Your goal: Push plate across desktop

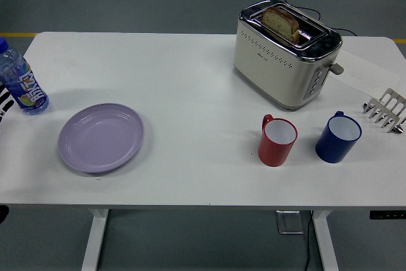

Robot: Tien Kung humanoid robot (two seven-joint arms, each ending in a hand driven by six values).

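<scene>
Lavender plate [101,138] lower left of frame, flat on white table [190,87], nothing touching it. Left hand [4,105] barely visible at left edge beside water bottle [21,80]; finger state cannot tell. Red mug [278,139], blue mug [338,137] lower right. Toaster [285,55] upper right, bread slice [280,22] in slot. Metal rack [386,111] at right edge.

One cam only, head view, mounted high on the robot's side, facing fwd and down at a moderate distance. The white rectangular table [190,93] fills most of the frame, near edge along the bottom w/ its white legs below, far edge near the top. Grey floor shows in a strip across the top and under the table. No 2nd view, so no overlap.
</scene>
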